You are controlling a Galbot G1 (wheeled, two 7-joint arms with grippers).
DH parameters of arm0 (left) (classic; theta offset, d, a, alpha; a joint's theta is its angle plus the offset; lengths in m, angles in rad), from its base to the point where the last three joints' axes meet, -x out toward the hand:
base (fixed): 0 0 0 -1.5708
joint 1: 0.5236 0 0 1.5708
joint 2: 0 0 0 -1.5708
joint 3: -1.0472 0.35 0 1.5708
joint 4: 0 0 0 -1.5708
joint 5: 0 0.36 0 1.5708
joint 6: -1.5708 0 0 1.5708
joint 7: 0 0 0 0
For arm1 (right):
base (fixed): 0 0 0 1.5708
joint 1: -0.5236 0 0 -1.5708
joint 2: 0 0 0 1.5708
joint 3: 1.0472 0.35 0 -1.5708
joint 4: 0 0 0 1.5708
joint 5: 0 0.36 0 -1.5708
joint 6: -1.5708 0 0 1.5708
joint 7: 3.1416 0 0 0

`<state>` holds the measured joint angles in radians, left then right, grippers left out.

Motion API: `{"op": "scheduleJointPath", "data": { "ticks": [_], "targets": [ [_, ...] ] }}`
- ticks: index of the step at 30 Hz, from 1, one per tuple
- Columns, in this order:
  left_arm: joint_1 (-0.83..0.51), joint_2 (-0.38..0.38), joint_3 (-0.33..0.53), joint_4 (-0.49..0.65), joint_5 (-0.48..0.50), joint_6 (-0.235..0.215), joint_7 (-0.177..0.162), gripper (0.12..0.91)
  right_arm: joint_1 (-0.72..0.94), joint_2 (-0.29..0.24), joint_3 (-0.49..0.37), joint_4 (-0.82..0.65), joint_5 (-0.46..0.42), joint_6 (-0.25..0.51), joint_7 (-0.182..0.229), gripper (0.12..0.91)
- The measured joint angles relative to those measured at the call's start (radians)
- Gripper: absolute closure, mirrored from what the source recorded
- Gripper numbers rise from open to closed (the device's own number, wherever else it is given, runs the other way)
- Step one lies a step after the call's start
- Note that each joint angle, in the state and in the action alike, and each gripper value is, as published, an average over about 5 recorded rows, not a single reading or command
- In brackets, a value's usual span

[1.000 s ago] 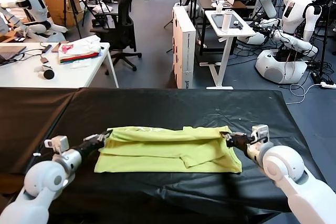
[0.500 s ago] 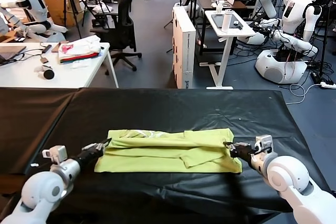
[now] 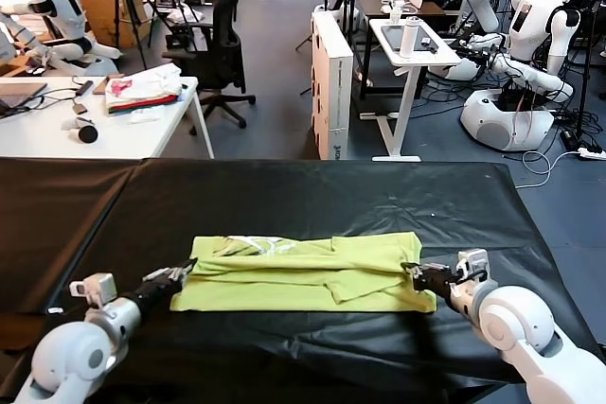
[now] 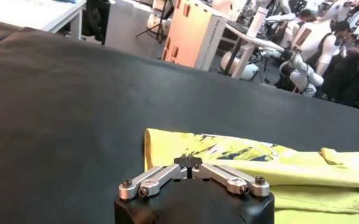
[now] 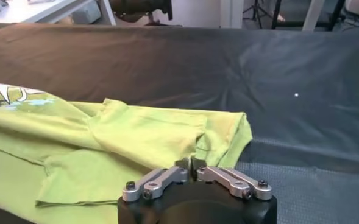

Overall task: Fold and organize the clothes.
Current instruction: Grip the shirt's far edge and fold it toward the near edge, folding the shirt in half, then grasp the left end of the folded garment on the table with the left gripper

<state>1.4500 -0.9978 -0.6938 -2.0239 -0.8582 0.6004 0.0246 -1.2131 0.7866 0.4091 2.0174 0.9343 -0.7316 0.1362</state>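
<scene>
Yellow-green shirt [image 3: 303,272] flat on the table [image 3: 312,196] as a long band, stretched between the two grippers. Left gripper [image 3: 178,275] low at one end of the band, touching the hem or just short of it. Right gripper [image 3: 417,276] against the corner at the other end. Cannot tell for either whether open or closed, or whether any cloth is pinched.

Probably a pause between folds. Before the next one:
- Back both away from the edges in a straight line, without dragging the layers.
- Regrip both ends level and catch every layer, especially the loose sleeve flap [image 5: 149,131] just ahead of the right gripper.
- Lift together with even tension.
</scene>
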Motion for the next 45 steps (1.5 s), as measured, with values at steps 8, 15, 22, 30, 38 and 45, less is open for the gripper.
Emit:
{"op": "scheduleJointPath", "data": {
  "ticks": [8,15,22,30,38,45],
  "targets": [
    [-0.017,-0.011,-0.024,0.015,-0.004,-0.005,-0.022,0.143,0.065,0.049,0.000,-0.040,-0.022,0.064,0.021,0.122],
    [-0.116,-0.036,0.009,0.083,0.015,-0.021,-0.034,0.123,0.151,0.113,-0.033,-0.117,-0.057,0.099,0.037,0.118],
    [-0.207,-0.061,0.049,0.175,0.030,-0.024,-0.031,0.123,0.184,0.148,-0.050,-0.191,-0.060,0.129,0.082,0.118],
    [-0.266,-0.081,0.085,0.242,0.049,-0.025,-0.029,0.123,0.173,0.163,-0.049,-0.225,-0.063,0.127,0.086,0.118],
    [-0.270,-0.095,0.103,0.256,0.059,-0.023,-0.025,0.123,0.174,0.177,-0.054,-0.249,-0.074,0.126,0.079,0.218],
    [-0.263,-0.099,0.103,0.264,0.059,-0.024,-0.018,0.124,0.177,0.194,-0.058,-0.277,-0.081,0.127,0.067,0.297]
  ]
}}
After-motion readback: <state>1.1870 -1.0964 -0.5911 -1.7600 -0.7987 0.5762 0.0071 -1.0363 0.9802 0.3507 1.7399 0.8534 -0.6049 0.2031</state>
